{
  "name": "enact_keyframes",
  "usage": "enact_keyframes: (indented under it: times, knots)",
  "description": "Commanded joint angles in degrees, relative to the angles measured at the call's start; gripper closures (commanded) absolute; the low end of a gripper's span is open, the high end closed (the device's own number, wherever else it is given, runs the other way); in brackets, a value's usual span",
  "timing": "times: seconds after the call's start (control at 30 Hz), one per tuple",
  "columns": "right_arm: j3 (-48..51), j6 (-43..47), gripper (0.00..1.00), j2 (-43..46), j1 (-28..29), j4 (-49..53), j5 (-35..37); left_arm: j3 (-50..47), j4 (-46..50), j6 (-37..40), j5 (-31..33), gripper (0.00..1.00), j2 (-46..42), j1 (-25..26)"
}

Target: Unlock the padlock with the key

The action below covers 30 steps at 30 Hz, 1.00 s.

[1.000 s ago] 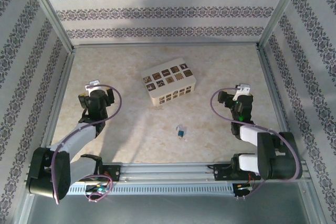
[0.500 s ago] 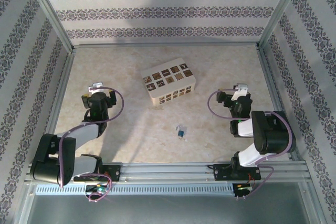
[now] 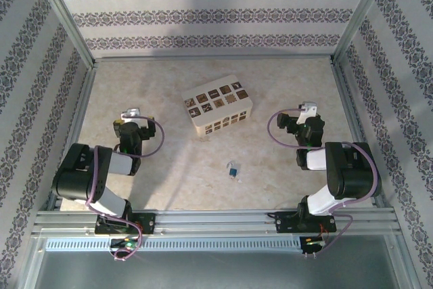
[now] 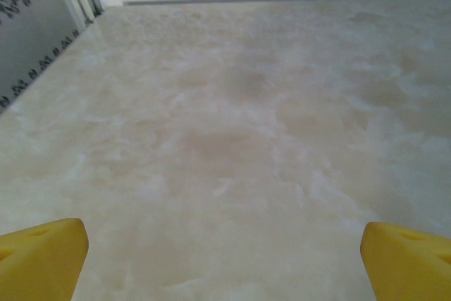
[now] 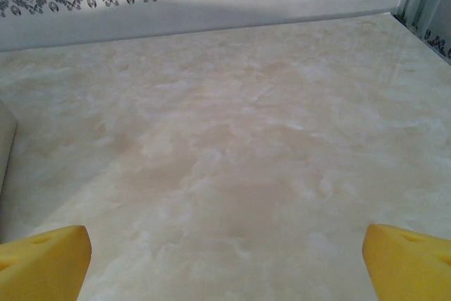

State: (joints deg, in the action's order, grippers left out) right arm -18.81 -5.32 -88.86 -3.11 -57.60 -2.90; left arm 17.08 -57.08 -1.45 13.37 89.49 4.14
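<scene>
Blue and silvery metal made up the padlock (image 3: 233,169), a tiny thing lying flat on the table (image 3: 162,86), far smaller than the cream box (image 3: 218,104) with dark patterned tiles that stood beyond it. It lay near the middle of the table, toward the near side, roughly between my two arms and well apart from both of them. From the top view it was too small for me to tell its shackle from its body, or whether a key lay with it.

My left gripper (image 3: 130,114) hung over the left part of the table with its yellow fingers (image 4: 41,259) spread as wide as they went, one at each lower corner of my left wrist view, with bare table between them. It held nothing and touched nothing. My right gripper (image 3: 309,109) hung over the right part of the table in the same way: its yellow fingers (image 5: 44,262) stood fully apart at the lower corners of my right wrist view, empty, with bare surface between them. A purple cable (image 3: 154,141) looped beside my left wrist.

The table was a pale beige surface with a soft marbled cloudiness. Walls (image 3: 216,11) papered in white with bands of dark damask pattern closed it in on three sides, with silvery metal frame posts (image 3: 64,15) at the corners. A metal rail (image 3: 216,220) ran along the near edge, carrying my arm bases.
</scene>
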Motion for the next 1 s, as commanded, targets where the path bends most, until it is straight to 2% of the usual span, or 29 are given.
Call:
enact_keyframes:
  times: [0.0, 0.07, 0.13, 0.2, 0.27, 0.33, 0.97]
  knots:
    - [-0.53, 1.1, 0.02, 0.87, 0.91, 0.38, -0.62, -1.32, -13.17, 2.14, -2.38, 0.01, 3.75, -0.89]
    - [-0.58, 1.19, 0.01, 0.83, 0.98, 0.61, -0.36, -0.23, -6.71, 0.87, -2.98, 0.01, 1.43, -1.25]
    - [-0.56, 1.27, 0.02, 0.9, 1.16, 0.78, -0.1, 1.55, -5.72, 0.95, -3.58, 0.01, 2.76, -1.84]
    - [-0.55, 1.34, 0.02, 0.96, 1.27, 0.91, 0.08, 4.69, 2.82, -0.25, -4.56, 0.01, 1.32, -2.51]
    - [-0.54, 1.37, 0.01, 0.97, 1.27, 1.04, 0.26, 3.72, -1.31, -0.1, -5.72, 0.01, 2.38, -3.26]
    - [-0.54, 1.54, 0.02, 1.05, 1.51, 1.09, 0.52, 4.0, 0.97, -0.56, -5.76, 0.01, 1.64, -3.26]
    - [-2.9, 3.29, 0.02, 1.01, 3.03, 3.54, 1.67, 3.75, -0.49, -0.22, -5.78, 0.01, 2.0, -3.27]
